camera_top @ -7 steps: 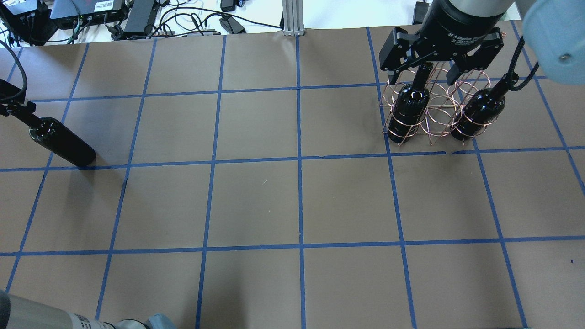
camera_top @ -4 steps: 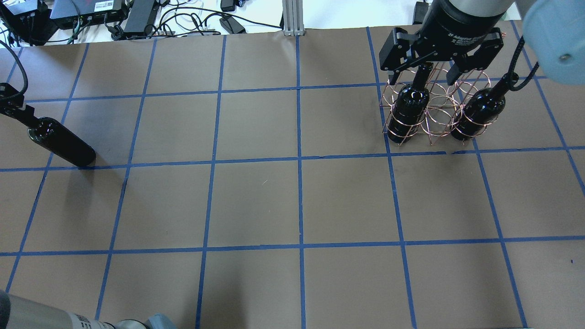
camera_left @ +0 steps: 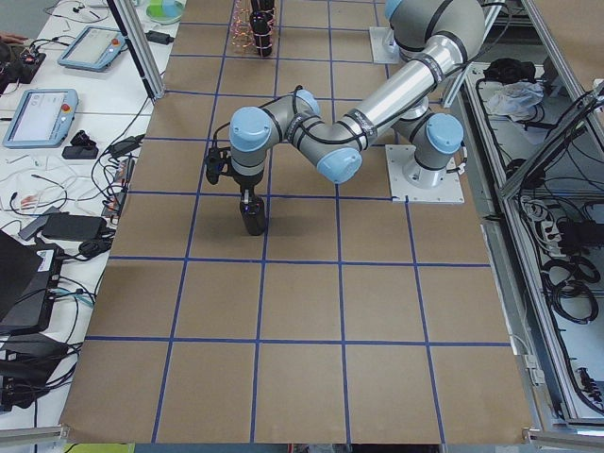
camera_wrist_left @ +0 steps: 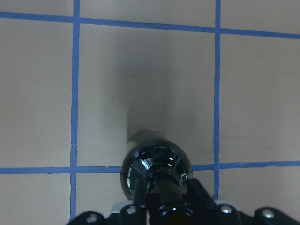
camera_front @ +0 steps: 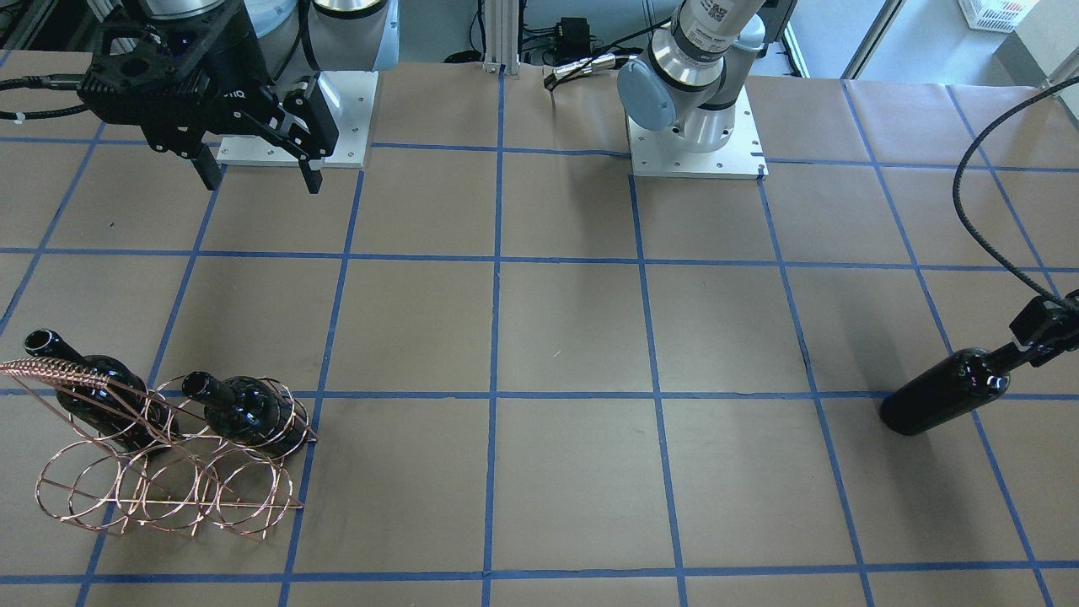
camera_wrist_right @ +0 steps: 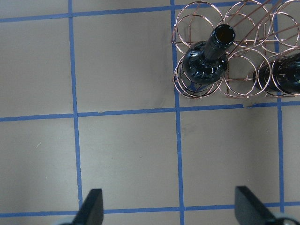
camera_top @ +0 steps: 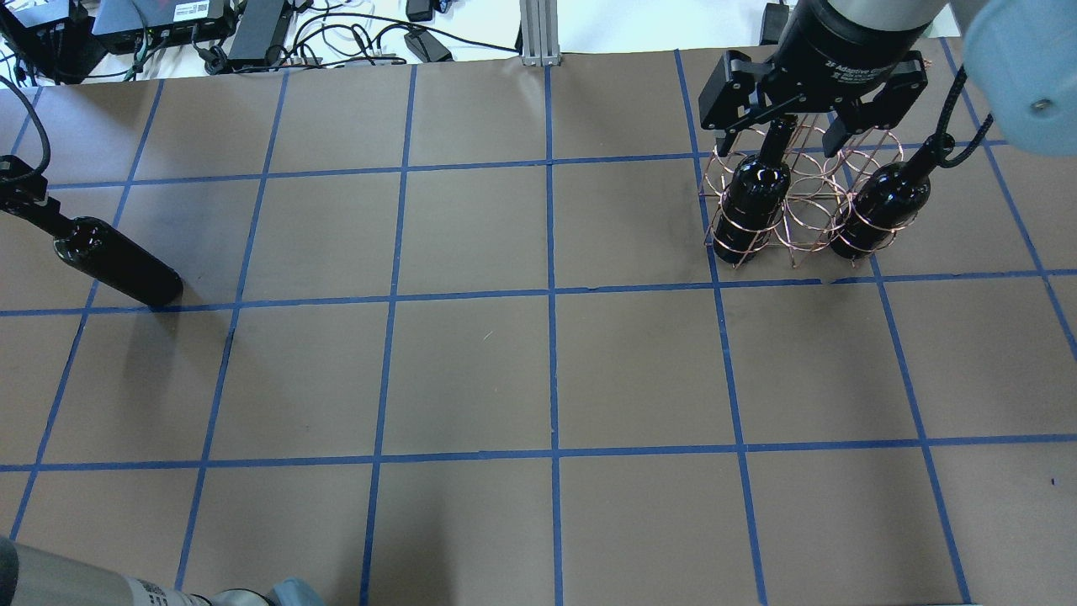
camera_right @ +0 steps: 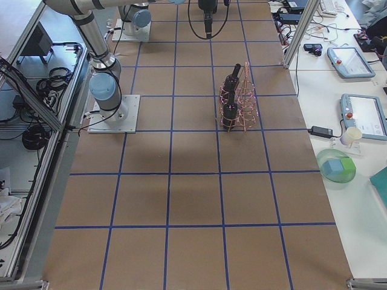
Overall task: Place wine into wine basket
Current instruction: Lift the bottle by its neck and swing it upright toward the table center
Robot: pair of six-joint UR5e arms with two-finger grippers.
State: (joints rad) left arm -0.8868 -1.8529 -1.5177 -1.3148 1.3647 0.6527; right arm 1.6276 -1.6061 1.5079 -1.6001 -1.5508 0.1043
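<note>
Wine (camera_top: 114,265) base slid slightly since a second ago, and it stood on the table (camera_top: 471,370), well apart from the wine basket (camera_front: 169,485). Left gripper (camera_top: 25,202) was clamped on its neck. Spare bottles (camera_top: 753,206) filled the basket's end slots. Right gripper (camera_front: 260,181) hung above, fingers wide apart.

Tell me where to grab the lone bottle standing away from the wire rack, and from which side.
Grip the bottle by its narrow neck, straight down from above. It stands on its base, neck up, and the body looks too wide to pinch. The left claw holds the neck that way.
</note>
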